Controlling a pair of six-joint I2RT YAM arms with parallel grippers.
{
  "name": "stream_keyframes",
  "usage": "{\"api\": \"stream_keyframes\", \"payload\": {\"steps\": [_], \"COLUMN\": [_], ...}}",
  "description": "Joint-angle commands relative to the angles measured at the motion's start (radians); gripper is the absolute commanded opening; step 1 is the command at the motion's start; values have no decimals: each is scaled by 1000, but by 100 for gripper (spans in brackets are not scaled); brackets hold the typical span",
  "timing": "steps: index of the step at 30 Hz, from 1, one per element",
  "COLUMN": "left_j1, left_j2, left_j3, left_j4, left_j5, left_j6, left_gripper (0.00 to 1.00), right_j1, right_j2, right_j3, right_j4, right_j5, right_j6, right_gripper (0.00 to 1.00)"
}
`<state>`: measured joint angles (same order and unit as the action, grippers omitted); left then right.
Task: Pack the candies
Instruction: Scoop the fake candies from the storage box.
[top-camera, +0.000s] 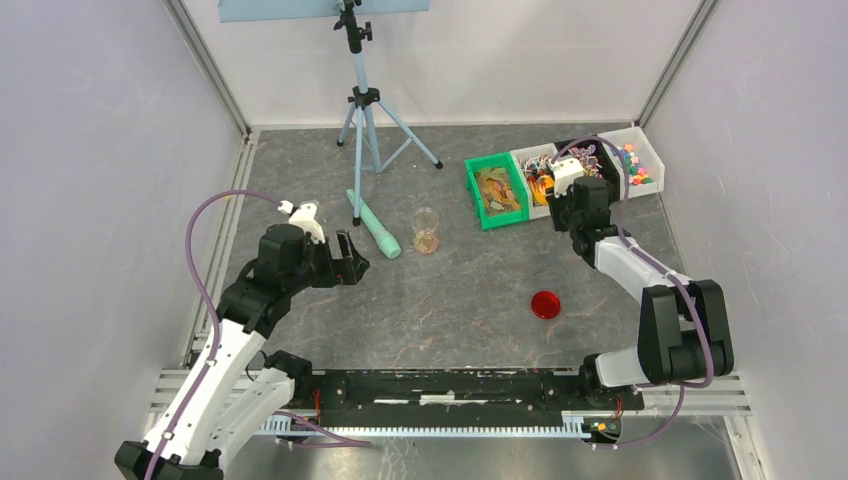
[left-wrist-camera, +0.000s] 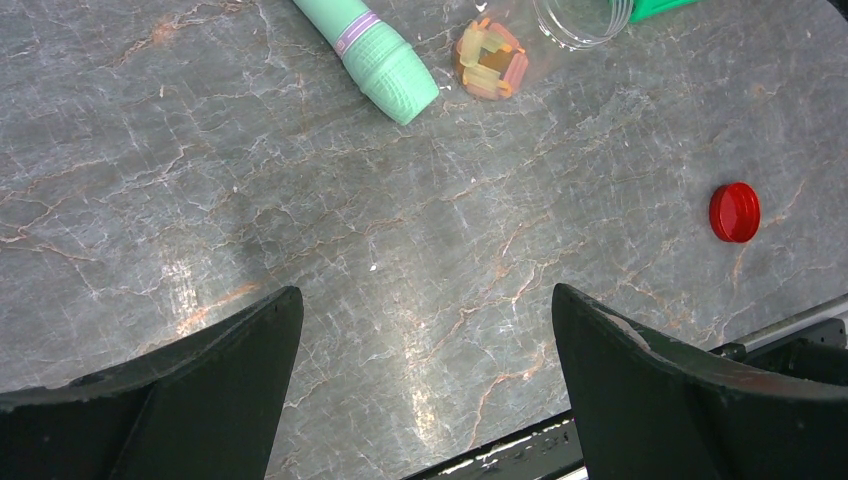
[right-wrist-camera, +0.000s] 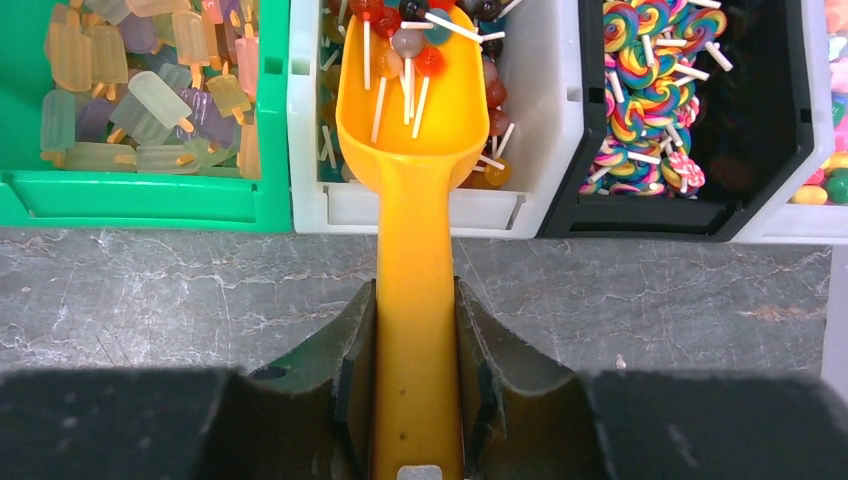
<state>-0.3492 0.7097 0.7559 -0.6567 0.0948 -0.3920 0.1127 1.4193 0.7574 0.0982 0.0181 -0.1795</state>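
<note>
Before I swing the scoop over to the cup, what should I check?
1. Grip: right gripper shut on the orange scoop by its handle: ok.
2. Load: lollipops lie in the scoop's bowl, above the white bin: ok.
3. Cup: clear cup upright and uncovered, red lid lying apart: ok.
4. Left gripper: open, off the cup: ok.
5. Route: green bin stands between scoop and cup; clearance over it: cannot tell.
</note>
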Motion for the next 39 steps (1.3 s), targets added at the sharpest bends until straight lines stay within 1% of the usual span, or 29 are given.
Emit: {"api": "stream_keyframes", "payload": {"steps": [1,7,9,26,35,39], "left_j1": [-2,-2,-4,-5,-4,-8], "left_j2": [-11,-13,-13,0,5,8], "left_j3": [29,29,29,33,32,31], "left_j4": [6,2,2,-3,0,1], "left_j5": [-15,-18,-18,-28,-8,-7], "left_j6": [42,42,42,38,38,38], "left_gripper": [100,100,100,100,100,100], "right_j1": [-8,-18,-20,-25,-25,-24], "right_j2": [-64,-122,-138,-261,-353,-385], "right_j3": [-41,-125,-139,-139,-186,-222], "right_j4": [104,187,203,167,168,176], "right_j5": [3,-15,-42,-24,2,-15], "right_j6": [26,41,40,16,19,32], "right_gripper": [0,0,0,0,0,0]}}
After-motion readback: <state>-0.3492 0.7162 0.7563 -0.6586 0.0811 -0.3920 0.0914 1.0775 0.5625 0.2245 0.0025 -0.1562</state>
